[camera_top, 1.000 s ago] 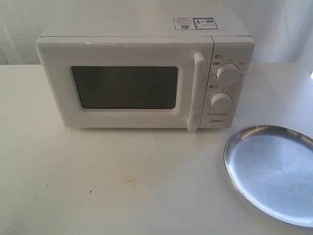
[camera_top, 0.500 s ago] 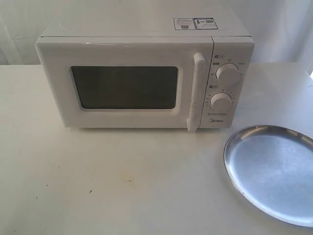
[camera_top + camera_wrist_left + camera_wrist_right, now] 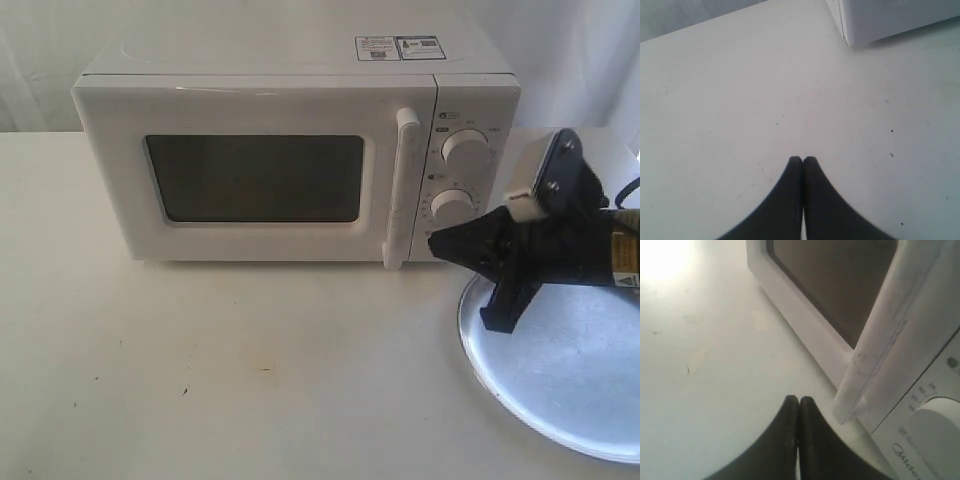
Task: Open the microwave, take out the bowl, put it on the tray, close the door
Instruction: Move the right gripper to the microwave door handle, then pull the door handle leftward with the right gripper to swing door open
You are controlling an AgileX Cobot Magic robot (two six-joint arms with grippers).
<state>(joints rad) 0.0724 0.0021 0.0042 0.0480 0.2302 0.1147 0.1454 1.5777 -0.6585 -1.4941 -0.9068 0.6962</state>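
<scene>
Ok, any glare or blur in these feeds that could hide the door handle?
Right wrist view: blown-out glare on the table, handle close and soft but readable. Exterior view: handle sharp, window too dark to see inside. Left wrist view: evenly lit.

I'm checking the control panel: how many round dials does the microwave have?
2. The upper dial and the lower dial sit one above the other on the microwave panel, beside the door. None appears hidden.

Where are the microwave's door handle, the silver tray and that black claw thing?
door handle (image 3: 405, 190), exterior view, middle of the white vertical bar.
tray (image 3: 580, 380), exterior view, bare flat metal surface.
right gripper (image 3: 434, 241), exterior view, tips of its closed black fingers.
</scene>
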